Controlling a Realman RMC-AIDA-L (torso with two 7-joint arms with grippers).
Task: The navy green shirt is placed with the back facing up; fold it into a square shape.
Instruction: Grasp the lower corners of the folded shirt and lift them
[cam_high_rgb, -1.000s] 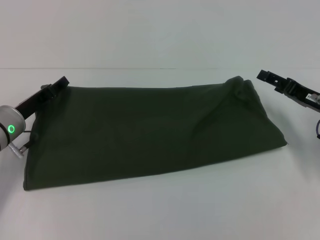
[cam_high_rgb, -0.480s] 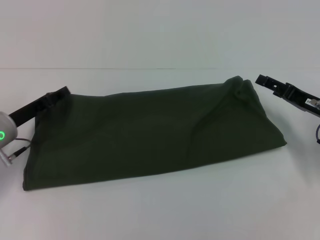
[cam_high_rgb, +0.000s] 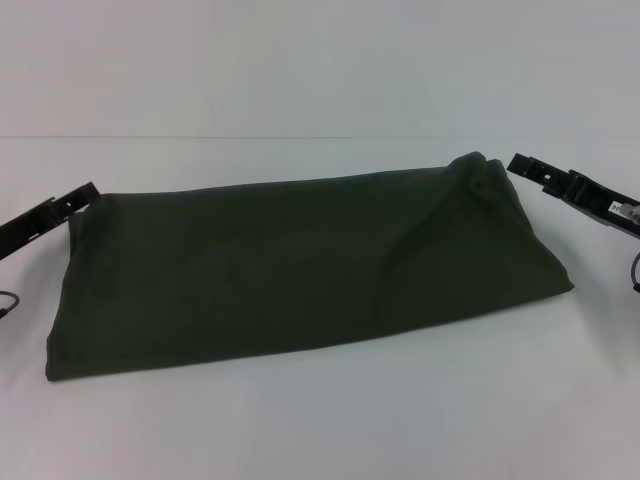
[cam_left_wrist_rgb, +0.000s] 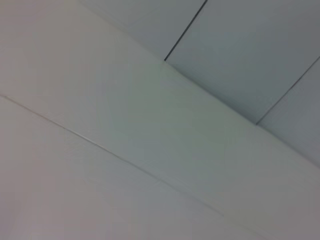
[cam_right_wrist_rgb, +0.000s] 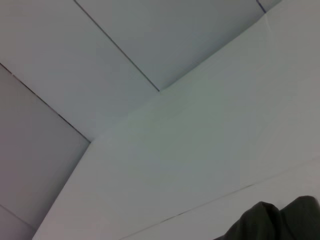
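- Head view, starting at my left side: my left claw (cam_high_rgb: 75, 194) hangs just off the shirt's far left corner, close beside the cloth. I cannot tell if it touches the corner. Only a dark bar of it shows, so I cannot tell whether it is wide, narrow or holding anything.
- Between my two claws lies the shirt (cam_high_rgb: 300, 265), a long dark green band across the white table (cam_high_rgb: 320, 430), plain side up. It looks already folded lengthwise, with a soft ridge running through its right half. I judge the band still needs folding across its length to make a square.
- At the far right corner the cloth bunches into a small hump, just beside my right claw (cam_high_rgb: 522, 163). That claw points at the hump from the outside, near but apparently not touching. I cannot tell its opening either.
- Both claws sit at the far corners, probably so each can take an end of the band.
- My left wrist view shows only table and wall. My right wrist view catches a scrap of dark cloth at one edge.
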